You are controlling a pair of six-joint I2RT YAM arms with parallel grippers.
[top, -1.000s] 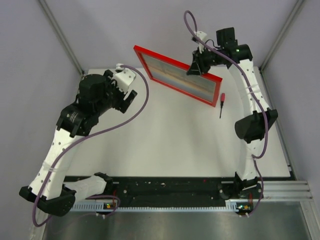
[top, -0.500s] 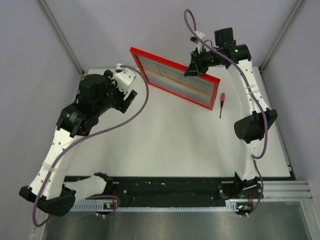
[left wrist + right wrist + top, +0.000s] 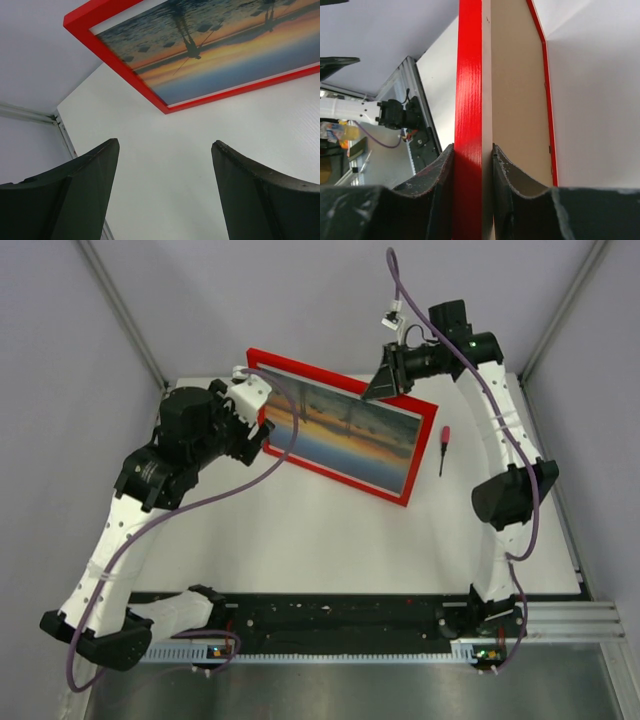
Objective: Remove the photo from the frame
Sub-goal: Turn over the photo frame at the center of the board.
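Two pairs of jaws are at work. The right jaws, at the tip of the right arm (image 3: pixel 500 412), are closed on the upper rail of the frame (image 3: pixel 469 100), pinching the red rim with the brown backing board (image 3: pixel 515 90) just behind it. The frame stands tilted over the tabletop (image 3: pixel 300 530). The left jaws, on the left arm (image 3: pixel 150 475), stand wide open and empty just beside the frame's left end. The photo (image 3: pixel 345 430) sits inside the frame (whether glazing covers it, I cannot tell).

By its looks the frame is light and stiff, safe to hold by a rail. The photo is thin paper that would crease, so it wants taking by an edge or easing out from the back.

Count: one frame, one photo, one backing board, one red-handled screwdriver (image 3: pixel 443 448) lying to the right.
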